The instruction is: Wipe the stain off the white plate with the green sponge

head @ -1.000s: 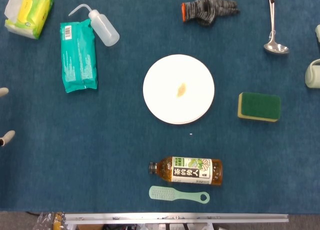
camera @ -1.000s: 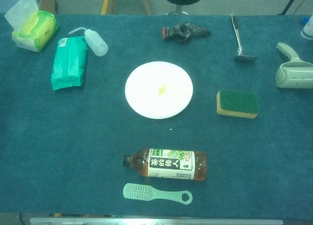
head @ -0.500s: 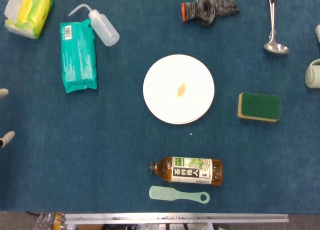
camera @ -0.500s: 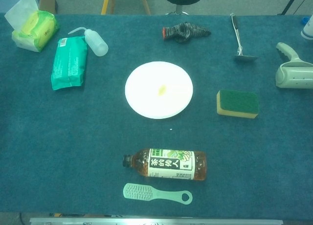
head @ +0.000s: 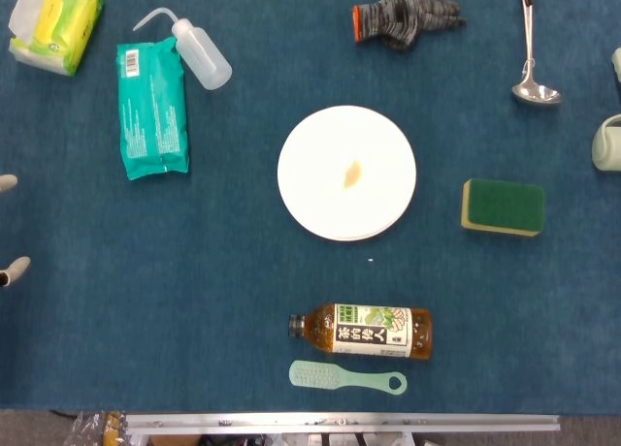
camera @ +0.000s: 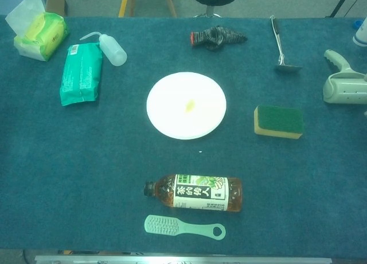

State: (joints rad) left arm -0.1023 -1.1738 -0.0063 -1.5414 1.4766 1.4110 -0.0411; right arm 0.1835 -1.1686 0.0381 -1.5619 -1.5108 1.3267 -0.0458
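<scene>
The big blue surface (head: 194, 271) holds it all. The white plate (head: 388, 145) sits in the middle, its yellow stain (head: 351, 174) at the center. The green sponge (head: 503, 207) lies to its right, untouched. Grab the sponge from above first. Only left hand (head: 10, 271) fingertips peek in; I cannot tell its state.

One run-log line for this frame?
sponge: untouched, right of plate | stain: present | left hand fingers: frame edge | right hand: unseen
</scene>
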